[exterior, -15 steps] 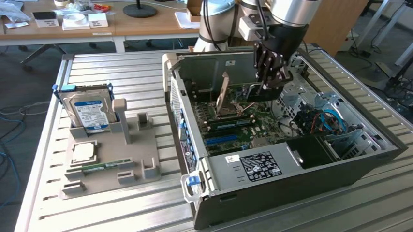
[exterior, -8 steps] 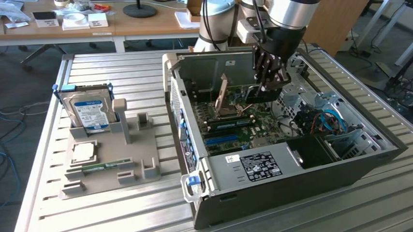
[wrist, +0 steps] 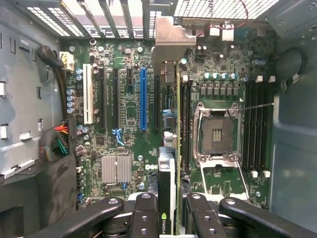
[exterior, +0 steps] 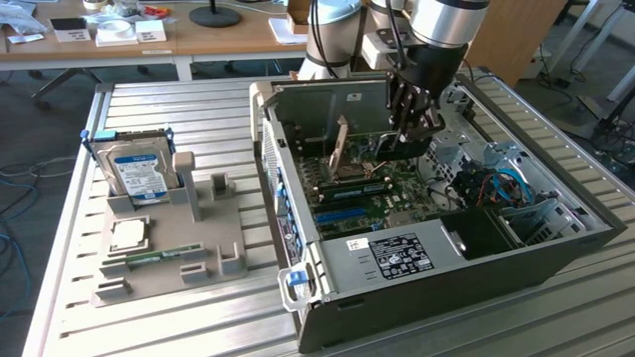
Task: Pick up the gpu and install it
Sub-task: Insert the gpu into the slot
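End effector [wrist: 171,201] closed on gpu [wrist: 167,166], card held edge-on over motherboard [wrist: 124,114], inside open case [exterior: 427,260]

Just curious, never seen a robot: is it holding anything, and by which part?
The graphics card, pinched between the fingers across its two flat faces, away from its silver bracket.

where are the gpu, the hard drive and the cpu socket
gpu [wrist: 167,191]: wrist view, on its black cooler, seen edge-on
hard drive [exterior: 139,175]: exterior view, on its blue label
cpu socket [wrist: 216,134]: wrist view, on the open middle of the socket
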### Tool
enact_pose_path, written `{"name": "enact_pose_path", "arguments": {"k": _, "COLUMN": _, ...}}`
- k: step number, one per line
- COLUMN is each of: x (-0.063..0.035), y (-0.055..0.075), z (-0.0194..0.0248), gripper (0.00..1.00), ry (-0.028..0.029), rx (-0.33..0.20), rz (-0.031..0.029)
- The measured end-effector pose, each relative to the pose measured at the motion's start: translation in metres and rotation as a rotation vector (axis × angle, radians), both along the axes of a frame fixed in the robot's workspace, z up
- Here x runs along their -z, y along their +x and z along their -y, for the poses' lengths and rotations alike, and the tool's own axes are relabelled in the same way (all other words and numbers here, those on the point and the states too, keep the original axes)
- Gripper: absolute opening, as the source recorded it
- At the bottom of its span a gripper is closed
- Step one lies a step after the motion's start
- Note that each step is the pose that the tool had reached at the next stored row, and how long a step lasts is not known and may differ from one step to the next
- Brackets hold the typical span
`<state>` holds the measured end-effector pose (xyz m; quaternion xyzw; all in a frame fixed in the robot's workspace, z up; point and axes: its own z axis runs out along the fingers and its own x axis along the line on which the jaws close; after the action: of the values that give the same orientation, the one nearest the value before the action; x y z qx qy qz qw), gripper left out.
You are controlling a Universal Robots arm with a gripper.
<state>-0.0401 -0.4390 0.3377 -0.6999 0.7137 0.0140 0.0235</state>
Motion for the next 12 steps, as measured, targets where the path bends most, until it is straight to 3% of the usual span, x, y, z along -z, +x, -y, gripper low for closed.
{"name": "enact_pose_path", "arguments": {"k": 12, "x": 0.0029, "y": -0.0023, "z": 0.0000, "gripper": 0.26, "ry": -0.0002, "rx": 0.000, "rz": 0.0001}}
